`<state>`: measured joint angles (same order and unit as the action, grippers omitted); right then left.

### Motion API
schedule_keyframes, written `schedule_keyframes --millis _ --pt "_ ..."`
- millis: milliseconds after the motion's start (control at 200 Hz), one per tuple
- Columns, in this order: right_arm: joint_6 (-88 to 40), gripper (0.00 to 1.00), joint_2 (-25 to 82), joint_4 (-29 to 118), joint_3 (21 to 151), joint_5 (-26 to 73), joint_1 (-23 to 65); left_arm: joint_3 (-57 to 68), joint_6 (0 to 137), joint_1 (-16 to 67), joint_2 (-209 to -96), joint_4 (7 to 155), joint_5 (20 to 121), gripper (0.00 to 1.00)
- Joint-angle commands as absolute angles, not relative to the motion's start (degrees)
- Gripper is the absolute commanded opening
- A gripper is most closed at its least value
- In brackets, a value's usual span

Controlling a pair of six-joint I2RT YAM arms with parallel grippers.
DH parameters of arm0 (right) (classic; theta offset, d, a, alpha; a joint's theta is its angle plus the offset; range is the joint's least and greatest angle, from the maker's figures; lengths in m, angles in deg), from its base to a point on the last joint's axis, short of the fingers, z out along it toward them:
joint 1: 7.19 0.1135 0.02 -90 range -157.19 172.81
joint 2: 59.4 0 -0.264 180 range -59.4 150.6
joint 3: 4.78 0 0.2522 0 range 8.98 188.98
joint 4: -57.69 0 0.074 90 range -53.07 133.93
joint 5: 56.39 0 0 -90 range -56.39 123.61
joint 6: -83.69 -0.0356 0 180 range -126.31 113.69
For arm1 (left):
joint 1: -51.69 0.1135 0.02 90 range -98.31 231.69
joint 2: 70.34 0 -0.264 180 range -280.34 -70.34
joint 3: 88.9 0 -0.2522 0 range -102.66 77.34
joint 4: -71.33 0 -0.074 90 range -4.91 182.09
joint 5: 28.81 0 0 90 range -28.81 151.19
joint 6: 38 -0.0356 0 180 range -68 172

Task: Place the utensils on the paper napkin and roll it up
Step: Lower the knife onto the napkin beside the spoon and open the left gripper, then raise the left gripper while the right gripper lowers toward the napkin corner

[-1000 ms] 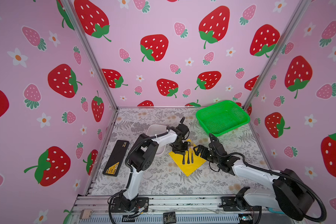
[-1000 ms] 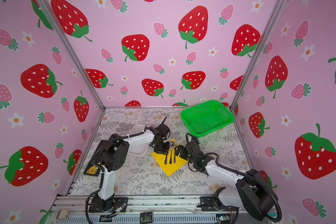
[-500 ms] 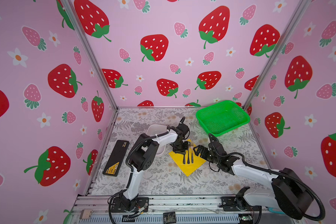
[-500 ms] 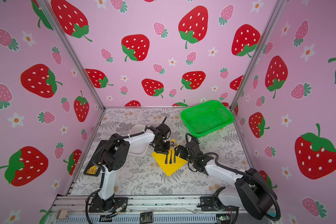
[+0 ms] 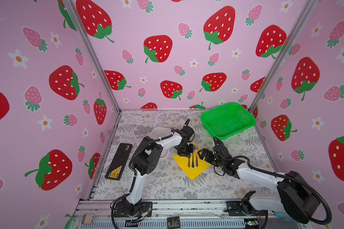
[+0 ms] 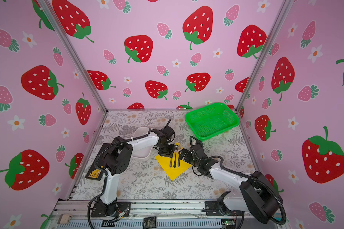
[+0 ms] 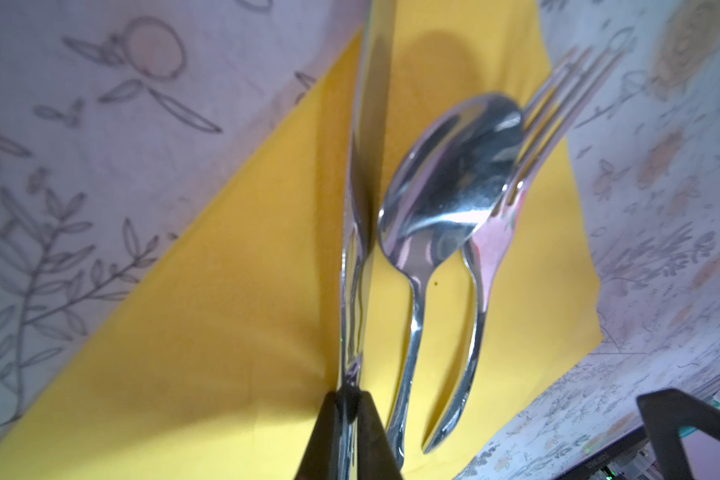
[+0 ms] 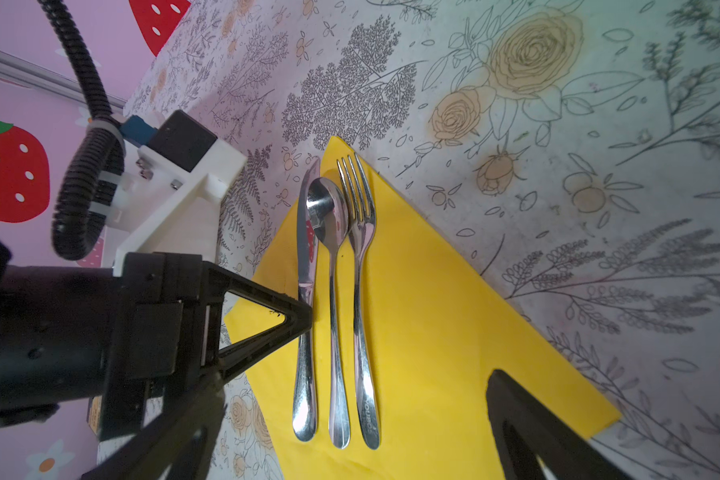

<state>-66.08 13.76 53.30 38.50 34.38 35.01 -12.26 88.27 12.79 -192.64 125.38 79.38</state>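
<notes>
Utensils, namely knife, spoon and fork, lie side by side on the yellow paper napkin mid-desk. Our left fingers clamp the knife; our right fingers stand apart nearby. Knife tip overhangs the napkin's edge. We cannot read the fork's engraving.

This is a purpose-built robot test booth. Walls of pink strawberry-print sheet meet at bare aluminium posts, and a floral-print cover dresses the tabletop. The left arm and right arm are bolted to a slotted metal rail at the front, where loose wiring trails.
</notes>
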Motion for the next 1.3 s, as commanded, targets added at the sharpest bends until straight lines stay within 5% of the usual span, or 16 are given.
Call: schedule_keyframes --millis 0,555,895,1296 --pt "-66.08 1.00 14.14 53.41 39.86 34.47 34.73 -11.67 86.87 12.62 -193.77 125.86 75.05 0.17" --pt "-62.59 0.99 12.34 54.24 40.06 33.75 34.65 -7.78 85.49 12.31 -186.83 122.27 73.10 0.24" --pt "-52.77 0.95 6.12 54.45 37.82 30.59 34.80 0.26 84.34 12.61 -175.60 119.68 63.66 0.29" --pt "-50.49 0.91 3.14 49.72 37.45 27.96 37.98 4.54 83.54 19.32 -174.01 119.51 63.85 0.30"
